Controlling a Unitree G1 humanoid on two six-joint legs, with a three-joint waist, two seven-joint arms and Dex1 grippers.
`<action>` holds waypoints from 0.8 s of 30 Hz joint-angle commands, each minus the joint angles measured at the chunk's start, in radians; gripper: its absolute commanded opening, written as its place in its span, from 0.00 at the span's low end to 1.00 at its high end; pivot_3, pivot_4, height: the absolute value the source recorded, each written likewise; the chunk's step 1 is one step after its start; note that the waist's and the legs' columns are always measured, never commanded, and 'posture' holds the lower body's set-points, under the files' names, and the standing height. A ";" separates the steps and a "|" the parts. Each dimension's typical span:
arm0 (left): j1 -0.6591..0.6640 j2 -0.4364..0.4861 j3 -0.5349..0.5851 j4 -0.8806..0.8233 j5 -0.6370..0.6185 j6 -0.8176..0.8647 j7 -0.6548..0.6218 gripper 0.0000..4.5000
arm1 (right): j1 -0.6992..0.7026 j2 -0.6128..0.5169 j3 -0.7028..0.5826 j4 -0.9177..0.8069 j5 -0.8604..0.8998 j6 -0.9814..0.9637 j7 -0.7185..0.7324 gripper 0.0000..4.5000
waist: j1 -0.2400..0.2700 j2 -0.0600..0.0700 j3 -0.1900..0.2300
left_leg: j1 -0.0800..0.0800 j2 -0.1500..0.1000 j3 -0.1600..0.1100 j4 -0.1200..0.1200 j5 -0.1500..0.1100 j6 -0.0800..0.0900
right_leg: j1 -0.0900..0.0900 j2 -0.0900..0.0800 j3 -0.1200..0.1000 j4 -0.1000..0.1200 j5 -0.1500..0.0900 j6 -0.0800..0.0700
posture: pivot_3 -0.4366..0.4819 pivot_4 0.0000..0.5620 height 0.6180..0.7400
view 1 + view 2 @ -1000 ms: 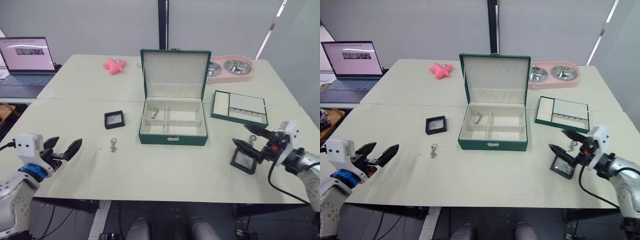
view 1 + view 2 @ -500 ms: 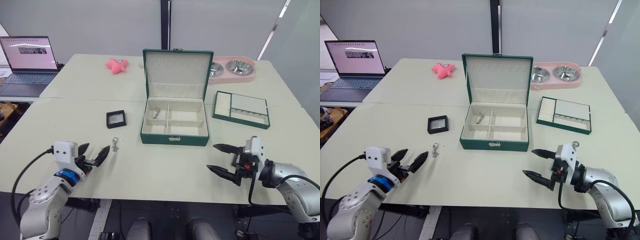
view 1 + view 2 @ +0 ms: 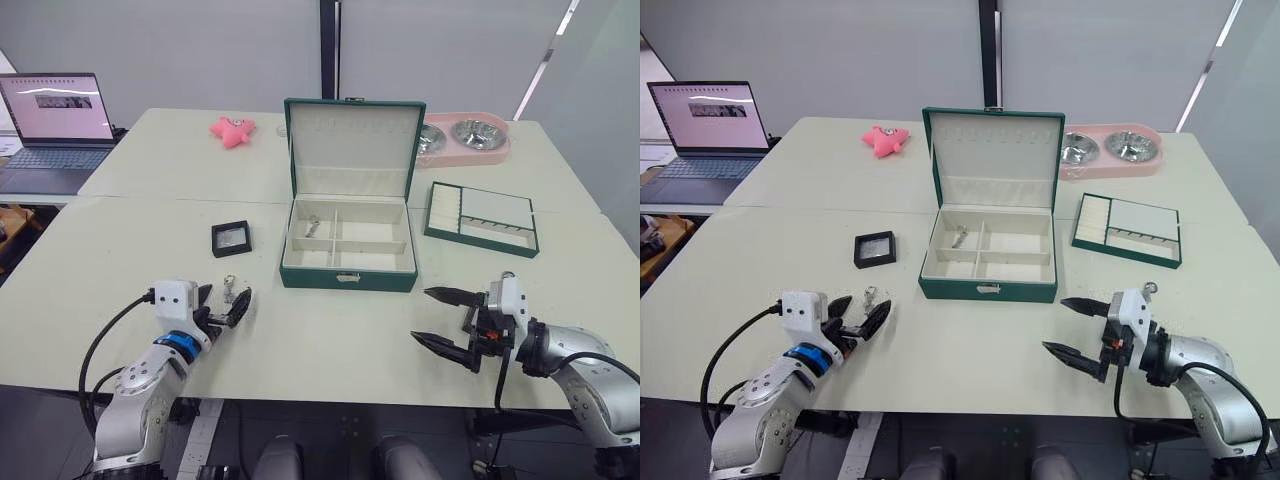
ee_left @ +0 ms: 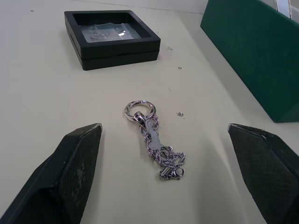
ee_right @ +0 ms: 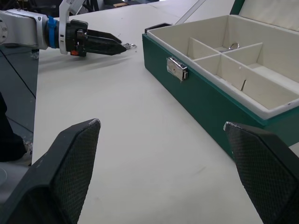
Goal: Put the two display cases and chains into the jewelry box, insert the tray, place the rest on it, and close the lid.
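1. Left gripper [image 4: 163, 149]: two black fingers spread wide, low over the pale table [image 3: 330, 330] nr its front edge; nothing pinched.
2. Small silver metal chain w/ ring and clasp ends [image 4: 154, 140] lies flat on the table between those fingers, touching neither.
3. Just beyond it, a small flat square black-framed display case w/ clear centre [image 3: 229, 238] sits flat on the table, apart from the chain, left of the box.
4. Right gripper [image 3: 446, 319]: black fingers also wide apart, empty, over the front-right part of the table, pointing toward the box.
5. Large dark green rectangular jewelry box w/ cream lining [image 3: 348, 247] stands mid-table, metal clasp facing the front edge; its hinged green lid [image 3: 351, 146] stands upright, open.
6. Another small silver item, prob. a second chain [image 3: 312, 224], lies in the box's rear-left compartment.
7. Shallow green-rimmed tray w/ cream compartments [image 3: 481, 217] rests on the table right of the box, apart from it.
8. Far edge: pink plush toy [image 3: 230, 130], pink double bowl stand w/ steel bowls [image 3: 462, 137]. Open laptop [image 3: 53, 127] on a side table at far left.
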 commanded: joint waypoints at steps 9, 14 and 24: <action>-0.039 0.002 -0.032 0.045 0.059 0.016 0.037 0.99 | -0.019 0.003 0.003 -0.002 -0.027 -0.065 0.014 1.00 | 0.001 0.001 0.000 | 0.001 0.000 0.000 0.000 0.000 0.000 | 0.002 0.000 0.000 0.000 0.000 0.000 | 0.48 0.27 1.00; -0.036 0.008 -0.048 0.041 0.104 0.049 0.080 0.99 | -0.019 0.000 0.000 0.013 -0.029 -0.072 0.024 1.00 | 0.001 0.001 -0.001 | 0.003 0.000 0.000 0.000 0.000 0.000 | 0.004 0.000 0.000 0.000 0.000 0.000 | 0.48 0.27 1.00; -0.022 0.010 -0.063 0.029 0.117 0.138 0.107 0.99 | -0.026 0.001 -0.003 0.030 -0.035 -0.077 0.030 1.00 | -0.002 0.005 -0.003 | 0.006 0.000 0.001 0.000 0.000 0.000 | 0.006 0.000 0.001 0.000 0.000 0.000 | 0.48 0.27 1.00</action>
